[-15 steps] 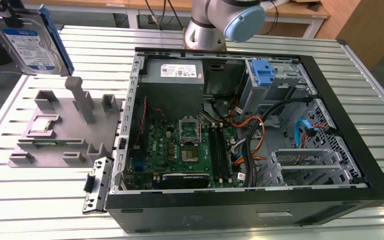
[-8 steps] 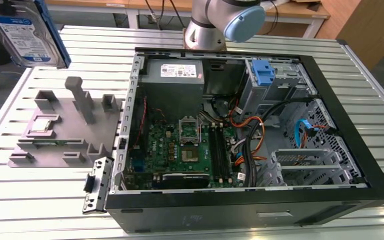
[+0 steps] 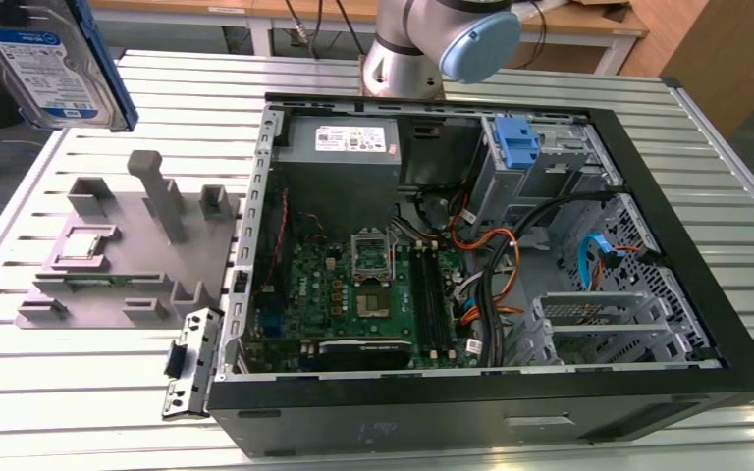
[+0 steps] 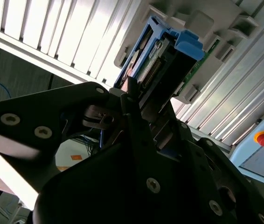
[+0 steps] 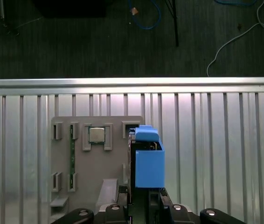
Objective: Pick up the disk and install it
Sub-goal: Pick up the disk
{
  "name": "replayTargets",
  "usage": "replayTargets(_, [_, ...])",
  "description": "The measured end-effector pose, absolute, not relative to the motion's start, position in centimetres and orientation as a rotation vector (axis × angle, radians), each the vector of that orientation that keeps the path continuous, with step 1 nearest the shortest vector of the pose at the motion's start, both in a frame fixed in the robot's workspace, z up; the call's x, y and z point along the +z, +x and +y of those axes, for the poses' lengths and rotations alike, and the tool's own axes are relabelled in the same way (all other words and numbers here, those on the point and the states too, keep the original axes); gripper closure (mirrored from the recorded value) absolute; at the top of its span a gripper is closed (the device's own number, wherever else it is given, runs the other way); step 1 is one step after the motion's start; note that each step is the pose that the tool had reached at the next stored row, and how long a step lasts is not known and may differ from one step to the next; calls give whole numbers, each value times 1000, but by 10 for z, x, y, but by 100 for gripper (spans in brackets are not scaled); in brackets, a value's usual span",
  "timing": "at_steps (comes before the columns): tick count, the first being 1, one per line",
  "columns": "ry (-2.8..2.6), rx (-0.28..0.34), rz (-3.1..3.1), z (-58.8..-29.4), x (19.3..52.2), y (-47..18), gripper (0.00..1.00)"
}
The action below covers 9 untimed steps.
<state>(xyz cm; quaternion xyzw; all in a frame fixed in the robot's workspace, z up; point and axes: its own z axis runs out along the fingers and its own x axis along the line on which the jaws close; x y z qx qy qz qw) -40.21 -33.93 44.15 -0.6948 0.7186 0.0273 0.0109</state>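
The disk (image 3: 47,69), a silver drive with a white-and-blue label in a blue carrier, hangs in the air at the exterior view's upper left, above the table's far corner. In both wrist views my gripper (image 5: 139,198) (image 4: 139,100) is shut on the disk (image 5: 148,161) (image 4: 162,58), which sticks out edge-on past the black fingers. Below it lies the grey fixture (image 5: 97,168). In the exterior view the gripper's hold on the disk is cut off by the frame's top edge.
The open computer case (image 3: 691,294) lies on the slatted metal table (image 3: 102,392), with a blue bracket (image 3: 517,142) in its far bay. The grey fixture (image 3: 129,245) beside it carries a small silver chip (image 5: 97,135). The arm's base (image 3: 436,44) stands behind the case.
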Motion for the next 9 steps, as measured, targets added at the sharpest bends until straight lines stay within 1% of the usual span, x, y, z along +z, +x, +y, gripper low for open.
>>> replayTargets(9, [-2168,85,2242,-339,443,-402,65])
